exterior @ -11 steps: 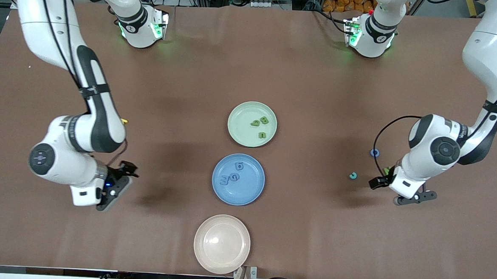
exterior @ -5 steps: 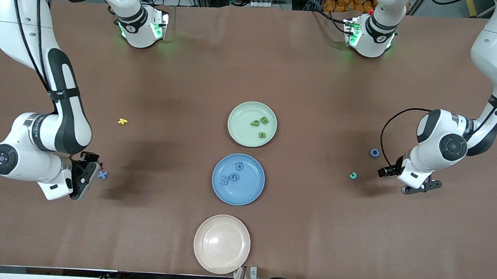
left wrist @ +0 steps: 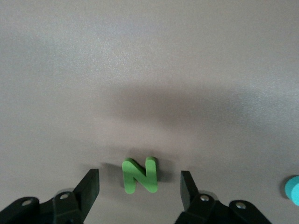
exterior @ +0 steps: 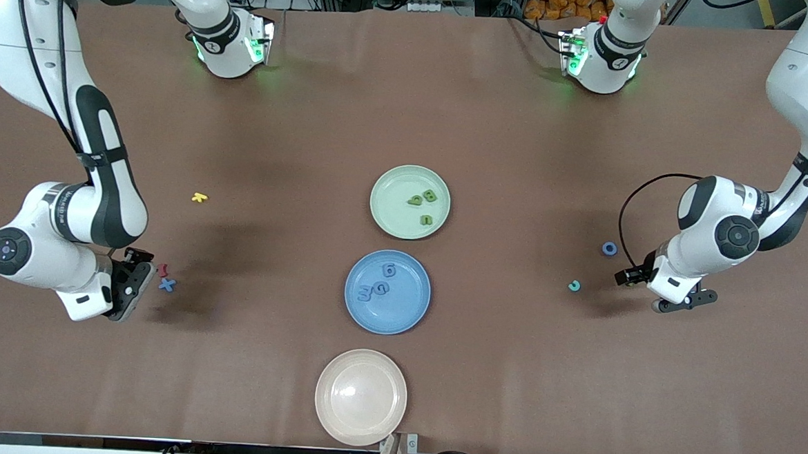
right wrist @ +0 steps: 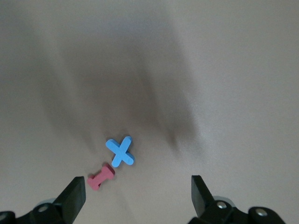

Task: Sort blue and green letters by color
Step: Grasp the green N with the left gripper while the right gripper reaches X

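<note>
Plates, nearest first: pink plate (exterior: 360,396) empty, at 6 o'clock of the blue plate (exterior: 387,292), which holds three blue pieces. The green plate (exterior: 410,202), at its 12 o'clock, holds three green pieces.

Loose pieces: blue X (exterior: 167,284) lies at 9 o'clock of the blue plate, well apart, toward the right arm's end. A red piece (exterior: 162,269) sits just beside it at 11 o'clock, and a yellow piece (exterior: 199,197) lies farther off at 1 o'clock. Toward the left arm's end, at 3 o'clock of the blue plate, lie a teal hook (exterior: 574,286), a blue ring (exterior: 609,248) at its 1 o'clock, and a green N (left wrist: 139,175).

Right tool (right wrist: 138,179): fingers spread wide, empty, low over the tabletop beside the X, which lies just ahead of the tips.

Left tool (left wrist: 139,173): fingers apart, down around the N, a gap on each side, nothing gripped.

Step in hand, as I judge it: pickup of the N. Next: close squarely on it, lift, carry to the green plate. The right tool needs to advance over the X without catching the red piece.
</note>
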Robot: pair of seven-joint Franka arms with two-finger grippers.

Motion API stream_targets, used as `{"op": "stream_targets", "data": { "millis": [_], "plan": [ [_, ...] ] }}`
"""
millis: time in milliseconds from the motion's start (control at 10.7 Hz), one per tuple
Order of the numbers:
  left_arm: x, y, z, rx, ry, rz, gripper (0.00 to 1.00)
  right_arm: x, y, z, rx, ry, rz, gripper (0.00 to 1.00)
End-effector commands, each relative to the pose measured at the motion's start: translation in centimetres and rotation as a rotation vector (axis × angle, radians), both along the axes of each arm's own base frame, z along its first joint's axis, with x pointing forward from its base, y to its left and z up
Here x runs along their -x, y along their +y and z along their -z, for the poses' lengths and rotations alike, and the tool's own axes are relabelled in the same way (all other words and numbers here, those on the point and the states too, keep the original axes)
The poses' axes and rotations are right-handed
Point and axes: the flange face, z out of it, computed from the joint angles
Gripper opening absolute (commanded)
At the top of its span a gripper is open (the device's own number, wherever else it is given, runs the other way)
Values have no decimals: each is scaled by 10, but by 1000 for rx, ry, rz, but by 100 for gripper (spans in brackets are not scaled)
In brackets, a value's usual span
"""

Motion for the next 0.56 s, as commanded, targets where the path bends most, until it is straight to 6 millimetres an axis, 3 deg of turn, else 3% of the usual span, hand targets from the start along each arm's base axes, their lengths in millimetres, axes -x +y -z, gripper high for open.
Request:
{"op": "stream_targets", "data": {
  "millis": [0, 187, 466],
  "plan": [
    [6, 7, 0, -7, -12, -2, 71, 11, 7, 22, 2, -28, -8, 100],
    [6, 6, 1, -5, -12, 0, 63, 19, 13, 37, -1, -44, 6, 100],
    [5, 7, 6, 7, -16, -2, 60, 24, 15, 45, 0, -61, 15, 100]
  ]
}}
